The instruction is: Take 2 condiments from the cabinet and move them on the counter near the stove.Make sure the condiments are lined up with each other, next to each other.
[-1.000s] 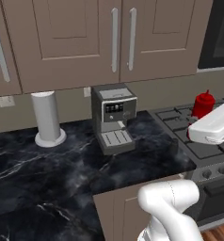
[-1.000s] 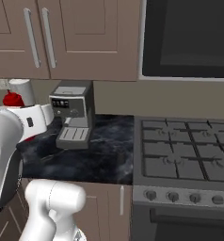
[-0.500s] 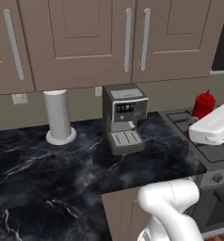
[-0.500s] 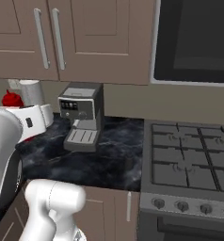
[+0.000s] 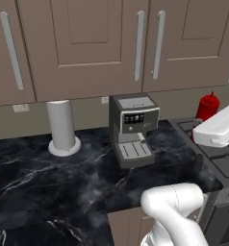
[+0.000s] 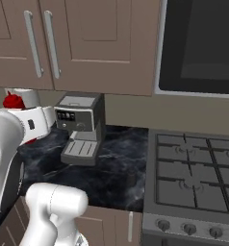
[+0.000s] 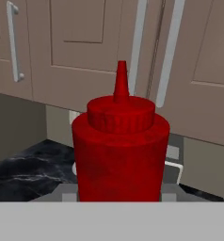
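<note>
- Left base view: we are seeing the red squeeze bottle (image 5: 206, 107) standing upright at the right edge, just above the white arm, over the stove (image 5: 217, 158). The coffee machine (image 5: 132, 128) is sitting near the counter's (image 5: 49, 182) back edge, a white cylinder (image 5: 61, 127) to its left.
- Right base view: we are seeing the bottle's top (image 6: 12, 101) at the left edge, behind the arm, under the closed cabinet (image 6: 78, 43) doors.
- Hand view: the gripper is closed on the bottle (image 7: 120, 150), which is looming upright directly ahead.
</note>
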### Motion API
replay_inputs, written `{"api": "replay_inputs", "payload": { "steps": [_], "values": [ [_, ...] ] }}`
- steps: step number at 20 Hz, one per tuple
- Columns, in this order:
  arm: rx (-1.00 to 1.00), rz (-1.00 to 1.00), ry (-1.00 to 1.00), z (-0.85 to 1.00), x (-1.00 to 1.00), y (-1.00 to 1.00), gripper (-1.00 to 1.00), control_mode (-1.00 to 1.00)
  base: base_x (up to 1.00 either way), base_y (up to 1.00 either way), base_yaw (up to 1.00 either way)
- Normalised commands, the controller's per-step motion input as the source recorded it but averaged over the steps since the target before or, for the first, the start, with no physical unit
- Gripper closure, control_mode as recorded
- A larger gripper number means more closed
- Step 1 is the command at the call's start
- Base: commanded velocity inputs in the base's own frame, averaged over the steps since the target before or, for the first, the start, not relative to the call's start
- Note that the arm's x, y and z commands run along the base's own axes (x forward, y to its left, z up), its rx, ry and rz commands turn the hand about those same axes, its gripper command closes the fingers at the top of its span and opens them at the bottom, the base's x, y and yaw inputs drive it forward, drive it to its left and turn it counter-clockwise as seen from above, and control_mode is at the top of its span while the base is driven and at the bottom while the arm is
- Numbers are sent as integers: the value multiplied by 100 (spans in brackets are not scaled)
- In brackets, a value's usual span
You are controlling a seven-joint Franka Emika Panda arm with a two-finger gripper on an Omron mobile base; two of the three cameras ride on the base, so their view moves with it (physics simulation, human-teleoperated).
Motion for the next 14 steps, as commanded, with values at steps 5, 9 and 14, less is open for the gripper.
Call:
{"api": "replay_inputs", "payload": {
  "steps": [5, 9, 14],
  "values": [
    [0, 0, 0, 0, 0, 0, 100, 100, 18, -1, -1],
    [0, 0, 0, 0, 0, 0, 100, 100, 0, 0, -1],
    [0, 0, 0, 0, 0, 0, 100, 100, -4, -2, 0]
  ]
}}
